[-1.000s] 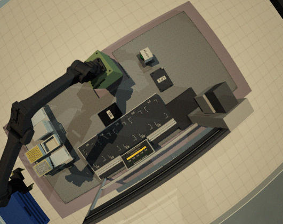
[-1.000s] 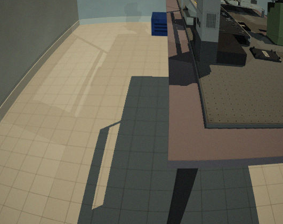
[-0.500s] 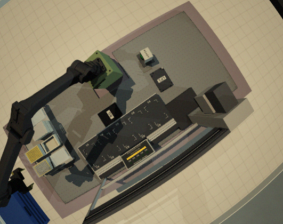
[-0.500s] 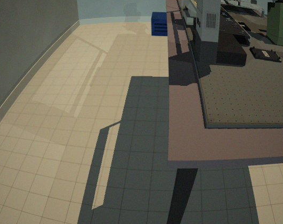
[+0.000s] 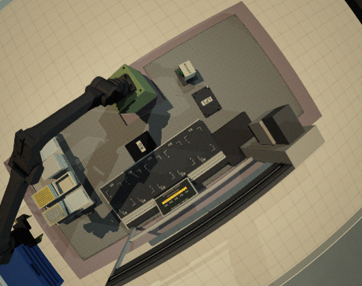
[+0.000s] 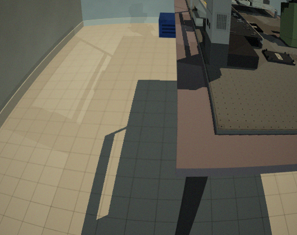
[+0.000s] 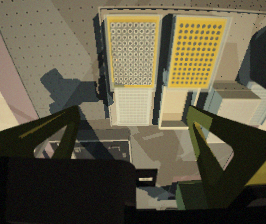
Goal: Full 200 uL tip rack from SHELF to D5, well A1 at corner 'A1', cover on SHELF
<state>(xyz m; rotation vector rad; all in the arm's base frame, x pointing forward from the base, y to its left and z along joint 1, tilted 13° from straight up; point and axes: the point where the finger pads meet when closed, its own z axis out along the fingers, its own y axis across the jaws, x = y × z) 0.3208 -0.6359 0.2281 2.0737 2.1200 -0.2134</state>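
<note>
End effector (image 7: 135, 145): fingers spread wide, holding nothing, high over the worktop (image 7: 53, 45).
Full tip rack (image 7: 133, 50): ahead of the end effector, left of centre.
Empty rack (image 7: 195, 52): just beside it, to the right.

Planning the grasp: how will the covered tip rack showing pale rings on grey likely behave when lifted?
The full tip rack looks boxy and stiff, so it should not flex. Its flat base makes rolling unlikely. The cover seems only to rest on top, so a high grip by the open gripper may lift the cover alone.
</note>
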